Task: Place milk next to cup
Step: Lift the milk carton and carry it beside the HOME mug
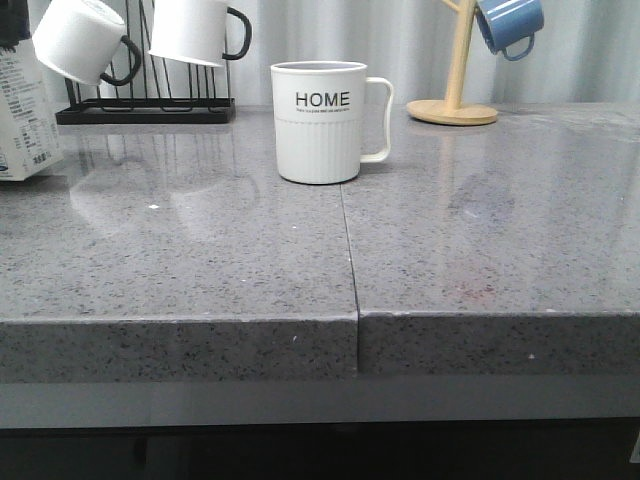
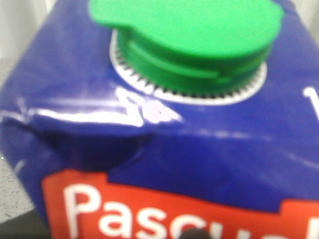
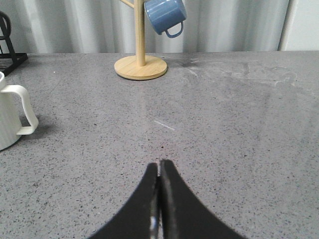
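White ribbed "HOME" cup mid-counter. White-and-blue milk carton well apart at its 9 o'clock, filling the left wrist view; left gripper's state untellable. Right gripper clenched, empty.

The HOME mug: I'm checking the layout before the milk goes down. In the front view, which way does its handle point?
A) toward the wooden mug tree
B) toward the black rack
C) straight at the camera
A: the HOME mug has its squared handle on the side facing the wooden mug tree.
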You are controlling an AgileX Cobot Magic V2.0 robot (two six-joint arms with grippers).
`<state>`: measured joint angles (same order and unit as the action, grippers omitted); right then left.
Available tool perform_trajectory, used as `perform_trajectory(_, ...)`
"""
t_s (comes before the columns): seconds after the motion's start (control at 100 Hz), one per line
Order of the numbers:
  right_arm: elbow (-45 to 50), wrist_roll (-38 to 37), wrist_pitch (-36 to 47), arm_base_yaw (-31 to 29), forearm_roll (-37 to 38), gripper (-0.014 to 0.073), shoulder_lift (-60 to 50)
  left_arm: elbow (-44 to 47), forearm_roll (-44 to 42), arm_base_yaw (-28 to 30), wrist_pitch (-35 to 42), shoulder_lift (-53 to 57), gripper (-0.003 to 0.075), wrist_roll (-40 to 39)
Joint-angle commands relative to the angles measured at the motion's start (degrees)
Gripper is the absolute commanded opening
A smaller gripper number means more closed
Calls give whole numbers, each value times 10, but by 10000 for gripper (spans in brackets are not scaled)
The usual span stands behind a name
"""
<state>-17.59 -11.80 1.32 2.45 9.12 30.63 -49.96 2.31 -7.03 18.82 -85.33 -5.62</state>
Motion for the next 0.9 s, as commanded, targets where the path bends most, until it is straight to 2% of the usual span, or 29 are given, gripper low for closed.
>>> perform_trajectory(0.0,-15,-1,40,-4,5,-122,-1,-27,10,-21,100,47,-19,-9)
perform_trajectory(0.15,-15,-1,40,-4,5,-122,-1,-57,21,-60,82,55,-20,-9)
perform_trajectory(0.41,-15,-1,40,-4,5,-122,0,-114,76,-136,72,28,-21,45)
perform_trajectory(0.62,-15,-1,40,-4,5,-122,0,-145,160,-188,77,-9,-21,129)
perform_trajectory(0.77,-15,-1,40,-4,5,-122,0,-146,259,-223,118,-25,-21,216)
perform_trajectory(0.89,-15,-1,40,-4,5,-122,0,-146,289,-248,150,-33,-21,258)
